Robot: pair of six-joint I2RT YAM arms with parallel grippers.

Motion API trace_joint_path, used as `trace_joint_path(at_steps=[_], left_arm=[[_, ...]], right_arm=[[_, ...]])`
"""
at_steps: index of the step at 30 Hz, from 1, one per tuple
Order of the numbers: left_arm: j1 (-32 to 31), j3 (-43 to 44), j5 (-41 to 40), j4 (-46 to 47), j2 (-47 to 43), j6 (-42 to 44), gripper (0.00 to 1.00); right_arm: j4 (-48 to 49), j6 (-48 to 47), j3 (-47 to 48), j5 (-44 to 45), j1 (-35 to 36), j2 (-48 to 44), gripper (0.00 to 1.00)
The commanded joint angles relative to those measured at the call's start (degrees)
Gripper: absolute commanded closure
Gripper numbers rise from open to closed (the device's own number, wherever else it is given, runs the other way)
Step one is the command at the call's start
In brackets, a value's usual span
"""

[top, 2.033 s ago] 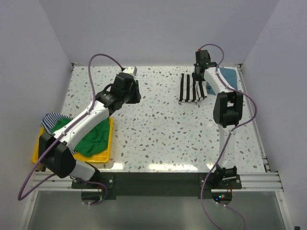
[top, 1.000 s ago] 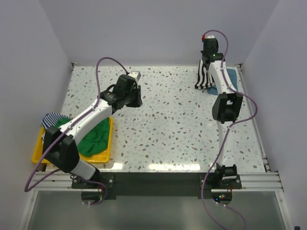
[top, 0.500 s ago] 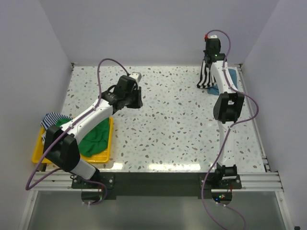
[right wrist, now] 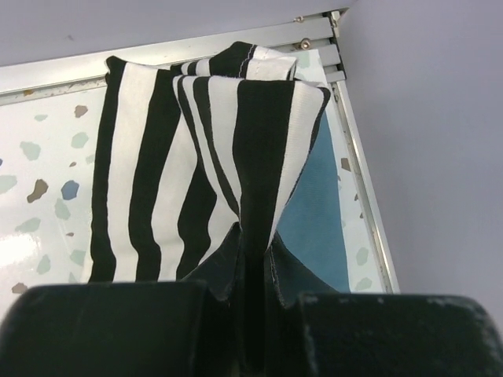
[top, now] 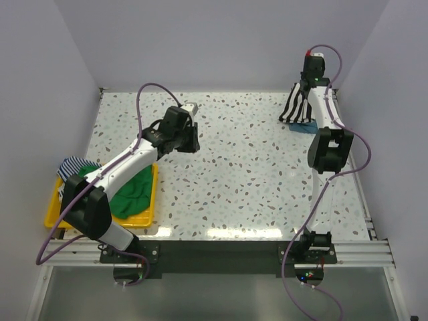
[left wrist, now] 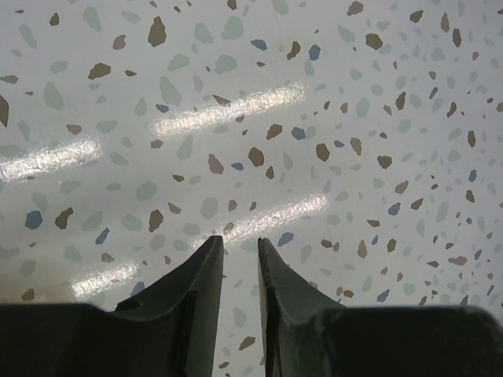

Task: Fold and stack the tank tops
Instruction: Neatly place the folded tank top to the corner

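Entry, both arms in view from overhead.

Right arm (top: 327,112): reached to the far right corner of the desk (top: 241,175), wrist raised high. Right jaws were clamped together on a bunched fold of the black-and-white striped tank top (right wrist: 196,157). The top hung from the jaws in loose folds, the stripes running down its length, draped toward the desk at the far right corner (top: 294,107).

Teal tank top (right wrist: 318,212): lay flat on the desk in that same corner, close against the metal edge rail. From overhead only a small piece of it (top: 307,126) showed past the hanging striped cloth. The striped top's lower edge came down right at the teal one. Could not tell whether the two were touching.

Left arm (top: 127,160): stretched out over the middle-left of the desk. Left jaws pointed down at bare speckled surface, fingers (left wrist: 200,271) apart by a narrow gap, nothing between them.

Near left: yellow tray (top: 51,211) at the desk's edge, holding a crumpled green tank top (top: 132,192). A thin blue-striped tank top (top: 70,166) lay over the tray's far left corner, touching the green one. The tray and its cloth were well apart from the right corner pair.
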Motion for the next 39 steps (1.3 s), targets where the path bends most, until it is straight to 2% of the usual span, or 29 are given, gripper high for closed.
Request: trace_joint_path(at_steps=[1,9,11,16,18,19,20,21,22,25,39], left_arm=[[0.47,-0.23,1.05,1.66,0.12,1.24,0.71],[0.47,-0.4,1.58,1.66,0.38,1.24,0.71],[0.47,-0.41,1.75,1.75,0.3,1.16,0.71],[0.47,-0.76,2.01,1.93,0.39,1.16,0.71],[0.47,-0.76,2.19,2.02,0.56,1.16,0.71],[0.47,-0.76,2.28,2.1,0.47,1.16,0.71],[0.47,-0.76,2.28,2.02,0.47,1.07,0.71],[0.47,-0.76,2.28,2.02,0.47,1.07,0.71],[0.47,-0.76,2.45,2.02,0.56,1.16,0.71],[0.47,-0.76,2.54,2.1,0.39,1.16,0.71],[0.47,-0.93,2.9,2.37,-0.05,0.63,0.7]], right_arm=[[3.72,2.64,-0.6,-0.67,-1.31,-5.42,1.0],[5.22,7.83,-6.13,-2.17,-3.51,-4.8,1.0],[5.48,9.84,-7.71,-1.99,-4.3,-4.71,0.92],[4.35,14.24,-8.95,-2.34,-7.11,-3.84,0.85],[3.55,15.21,-8.51,-1.91,-7.47,-3.4,0.77],[3.46,15.39,-8.69,-1.56,-7.64,-3.22,0.7],[3.11,15.65,-8.77,-1.03,-7.73,-3.13,0.56],[3.02,15.65,-8.86,-0.42,-7.73,-3.04,0.53],[3.02,15.92,-9.21,0.37,-7.82,-3.22,0.44],[2.5,16.62,-9.91,0.82,-8.08,-3.74,0.3],[2.49,22.51,-19.31,-0.14,-8.08,-14.37,0.28]])
